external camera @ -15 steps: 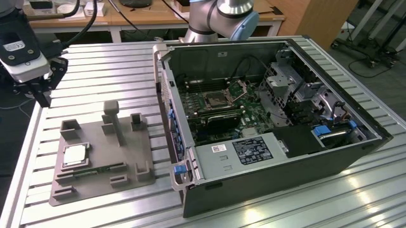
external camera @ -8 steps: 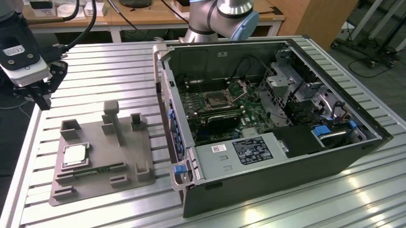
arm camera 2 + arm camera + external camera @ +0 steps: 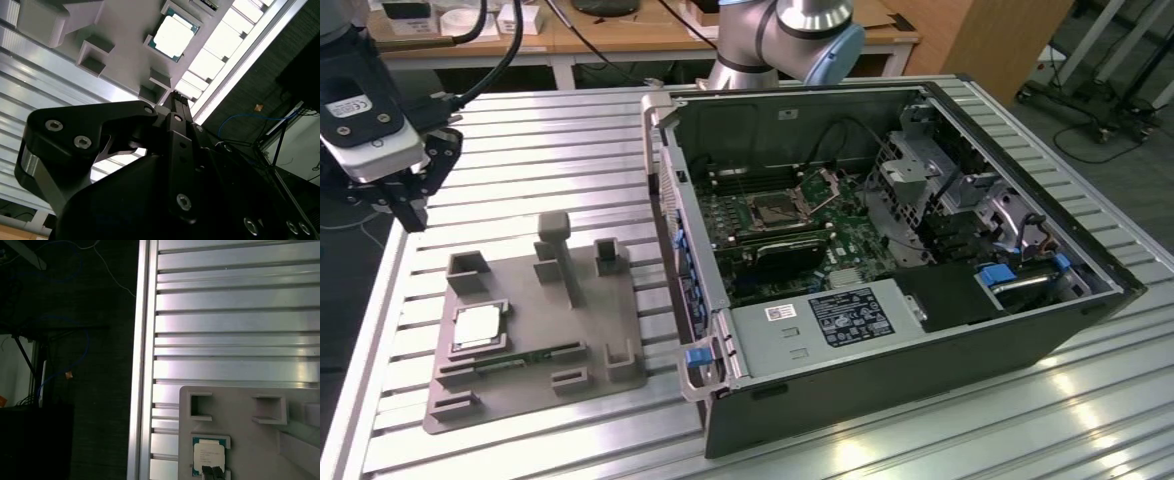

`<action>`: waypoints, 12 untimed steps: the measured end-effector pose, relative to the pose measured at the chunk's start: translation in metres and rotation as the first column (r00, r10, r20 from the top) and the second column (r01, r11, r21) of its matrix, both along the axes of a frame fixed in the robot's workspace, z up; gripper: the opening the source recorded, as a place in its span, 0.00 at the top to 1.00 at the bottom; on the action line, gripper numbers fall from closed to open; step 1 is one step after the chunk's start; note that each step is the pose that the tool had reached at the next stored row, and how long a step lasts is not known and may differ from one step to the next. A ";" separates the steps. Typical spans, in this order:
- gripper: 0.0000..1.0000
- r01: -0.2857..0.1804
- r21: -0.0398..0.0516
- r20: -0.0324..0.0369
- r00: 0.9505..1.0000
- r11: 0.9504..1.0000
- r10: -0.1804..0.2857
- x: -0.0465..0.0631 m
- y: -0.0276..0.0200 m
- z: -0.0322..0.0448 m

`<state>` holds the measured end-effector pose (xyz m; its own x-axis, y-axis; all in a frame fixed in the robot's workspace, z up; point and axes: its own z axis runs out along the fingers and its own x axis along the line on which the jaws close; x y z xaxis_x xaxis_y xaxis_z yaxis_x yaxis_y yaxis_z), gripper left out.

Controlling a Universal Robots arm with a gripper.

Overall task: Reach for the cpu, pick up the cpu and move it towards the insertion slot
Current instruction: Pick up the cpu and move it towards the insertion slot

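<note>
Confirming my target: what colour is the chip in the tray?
The chip is pale silver-grey, green-edged; clearest in the second wrist view.

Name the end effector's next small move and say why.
Probably bring the end effector down and across toward the cpu. It hangs above the table, apart from the grey tray and holding nothing, while the cpu lies flat in its tray recess.

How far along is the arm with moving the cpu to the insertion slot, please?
Nothing looks done yet: the cpu lies in its grey tray recess. In hand is the reach: the gripper hangs apart from the tray. Pickup and carry to the insertion slot remain.
</note>
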<state>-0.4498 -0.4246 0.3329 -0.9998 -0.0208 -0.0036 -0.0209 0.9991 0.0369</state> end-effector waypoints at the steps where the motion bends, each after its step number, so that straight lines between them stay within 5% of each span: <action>1: 0.89 0.000 0.000 0.000 1.000 1.000 0.000 0.000 0.0000 0.0000; 12: 0.89 0.000 0.000 0.000 1.000 1.000 0.000 0.000 -0.0001 -0.0013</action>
